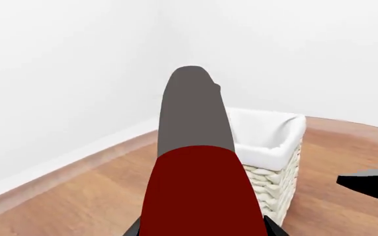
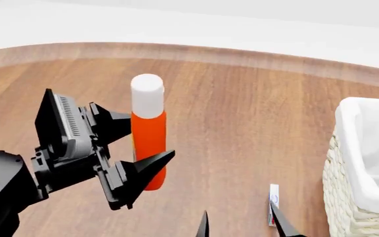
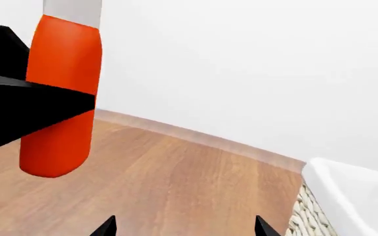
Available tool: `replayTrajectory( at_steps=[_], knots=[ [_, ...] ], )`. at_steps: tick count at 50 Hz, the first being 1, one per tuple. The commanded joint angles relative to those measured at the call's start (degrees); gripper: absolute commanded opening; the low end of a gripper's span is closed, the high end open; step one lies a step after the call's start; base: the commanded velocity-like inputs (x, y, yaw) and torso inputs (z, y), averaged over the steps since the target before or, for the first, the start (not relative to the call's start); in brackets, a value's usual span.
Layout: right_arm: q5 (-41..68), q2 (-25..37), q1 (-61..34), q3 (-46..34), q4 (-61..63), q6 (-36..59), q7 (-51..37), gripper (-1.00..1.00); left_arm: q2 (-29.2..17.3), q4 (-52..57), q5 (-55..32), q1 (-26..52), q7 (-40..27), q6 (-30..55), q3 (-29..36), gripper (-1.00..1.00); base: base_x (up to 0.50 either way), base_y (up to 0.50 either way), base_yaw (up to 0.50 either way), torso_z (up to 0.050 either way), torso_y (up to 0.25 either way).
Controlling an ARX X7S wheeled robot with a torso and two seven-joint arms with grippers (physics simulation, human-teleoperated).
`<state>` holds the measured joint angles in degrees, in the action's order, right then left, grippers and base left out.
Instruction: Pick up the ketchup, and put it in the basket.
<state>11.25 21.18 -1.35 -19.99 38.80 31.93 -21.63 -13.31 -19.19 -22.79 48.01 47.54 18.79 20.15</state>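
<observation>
The ketchup [image 2: 148, 106], an orange-red bottle with a tall white cap, stands upright in my left gripper [image 2: 151, 137], whose black fingers are shut on its body from both sides. In the left wrist view the ketchup [image 1: 196, 187] fills the centre between the left gripper [image 1: 202, 229] tips, looking dark red with a grey cap. The basket [image 2: 364, 163], cream wicker with a white liner, stands to the right, apart from the bottle. My right gripper [image 2: 241, 223] is open and holds nothing, low near the front edge. The right wrist view shows the ketchup [image 3: 61, 98], the basket [image 3: 356, 191] and the right gripper [image 3: 183, 228].
A small white object [image 2: 273, 202] with red and blue marks lies on the wooden surface [image 2: 242, 113] beside my right gripper's fingertip. A white wall [image 2: 189, 24] curves round behind. In the left wrist view the basket [image 1: 267, 142] sits behind the bottle.
</observation>
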Motion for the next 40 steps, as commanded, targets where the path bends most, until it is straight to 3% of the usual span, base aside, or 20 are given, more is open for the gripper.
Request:
replayTrajectory(
  at_steps=[1,9,15,20,40],
  knots=[
    [7.4,-1.2,-3.4,5.3,16.9,18.2,1.2,1.0,1.5,-0.7,0.0,0.7,1.3,-0.5,-0.8,-1.0,0.0,0.0,0.0,0.0,0.0],
    [18.9,-3.1,-6.7,11.8,21.1,24.0,0.8,1.0,1.2,-1.1,0.4,0.0,1.7,-1.4,0.0,-1.0,0.0,0.0,0.0,0.0,0.001],
    [39.7,3.5,-13.1,12.8,21.1,20.9,-11.6,1.0,1.2,-1.5,0.4,-0.2,1.7,-1.7,0.2,-1.0,0.0,0.0,0.0,0.0,0.0],
    [49.0,5.9,-18.2,12.0,20.8,19.4,-17.0,1.0,1.1,-1.3,0.6,-0.7,1.8,-2.0,0.7,-1.0,0.0,0.0,0.0,0.0,0.0],
    [54.6,3.9,-30.0,8.9,15.1,20.1,-19.0,1.0,0.9,-0.7,0.4,-1.2,2.1,-2.2,2.0,-1.0,0.0,0.0,0.0,0.0,0.001]
  ],
)
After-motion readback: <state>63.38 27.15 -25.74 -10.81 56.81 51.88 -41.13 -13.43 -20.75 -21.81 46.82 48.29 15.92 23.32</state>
